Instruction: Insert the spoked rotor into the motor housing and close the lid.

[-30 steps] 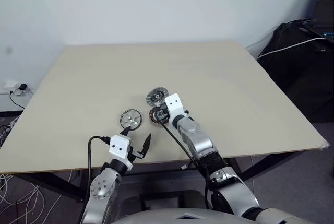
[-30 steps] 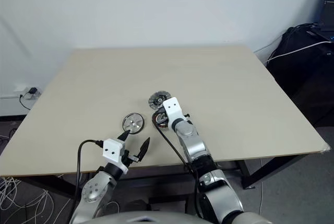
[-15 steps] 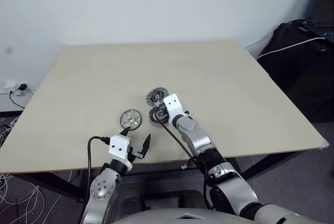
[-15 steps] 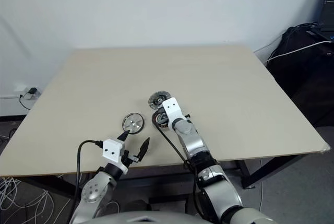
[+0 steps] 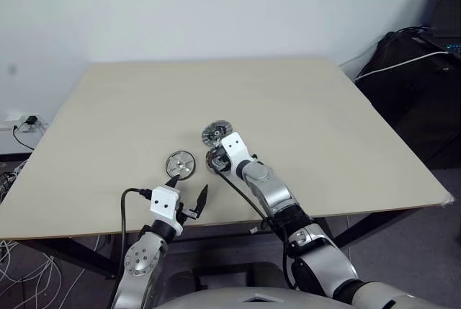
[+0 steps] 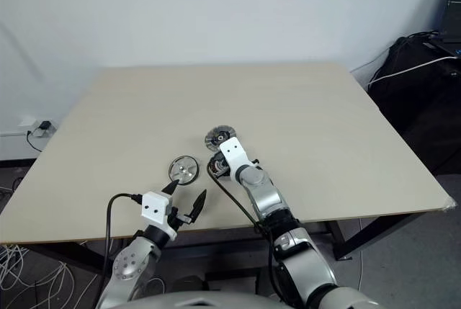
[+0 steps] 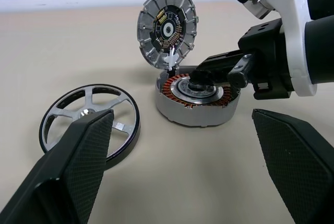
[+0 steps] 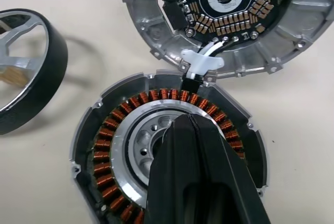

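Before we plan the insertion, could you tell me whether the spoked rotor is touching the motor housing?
Apart. The left wrist view shows the spoked rotor lying flat beside the motor housing, with a strip of bare table between them.

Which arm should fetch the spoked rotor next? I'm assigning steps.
Left, probably: the left gripper hangs open just short of the spoked rotor, while the right gripper is shut over the motor housing.

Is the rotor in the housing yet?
No, the spoked rotor lies flat on the table beside the motor housing, whose windings are bare.
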Robot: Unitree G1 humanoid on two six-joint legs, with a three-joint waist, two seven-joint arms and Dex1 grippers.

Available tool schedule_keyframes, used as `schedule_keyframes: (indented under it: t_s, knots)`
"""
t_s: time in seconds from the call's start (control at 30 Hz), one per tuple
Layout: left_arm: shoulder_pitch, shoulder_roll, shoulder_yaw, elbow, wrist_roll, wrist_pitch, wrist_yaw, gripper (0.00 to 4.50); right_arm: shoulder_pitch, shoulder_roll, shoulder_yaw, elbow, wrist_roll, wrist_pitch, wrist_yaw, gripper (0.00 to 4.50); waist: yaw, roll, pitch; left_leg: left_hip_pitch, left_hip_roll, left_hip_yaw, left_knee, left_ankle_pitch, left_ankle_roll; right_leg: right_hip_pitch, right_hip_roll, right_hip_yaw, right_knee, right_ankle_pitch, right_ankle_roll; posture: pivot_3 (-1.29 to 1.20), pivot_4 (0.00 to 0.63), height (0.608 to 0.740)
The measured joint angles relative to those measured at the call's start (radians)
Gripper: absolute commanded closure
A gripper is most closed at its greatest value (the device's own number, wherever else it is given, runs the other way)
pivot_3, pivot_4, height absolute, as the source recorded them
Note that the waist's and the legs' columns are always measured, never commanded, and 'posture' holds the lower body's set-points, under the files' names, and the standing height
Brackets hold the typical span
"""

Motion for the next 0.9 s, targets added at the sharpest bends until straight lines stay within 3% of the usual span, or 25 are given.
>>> schedule_keyframes:
  t_s: [0.9]
  knots:
    - [-0.003, -0.001, -0.001, -0.019, -0.004, 0.021, -0.001, 0.00, 0.049, 0.010, 0.017, -0.108, 0.051, 0.002, 0.080, 4.47, 0.001, -0.001, 0.003, 0.000, 0.000, 0.000, 0.000, 0.000, 0.000, 0.000, 0.000, 0.000, 0.000, 0.000, 0.000, 0.00, 0.000, 0.740]
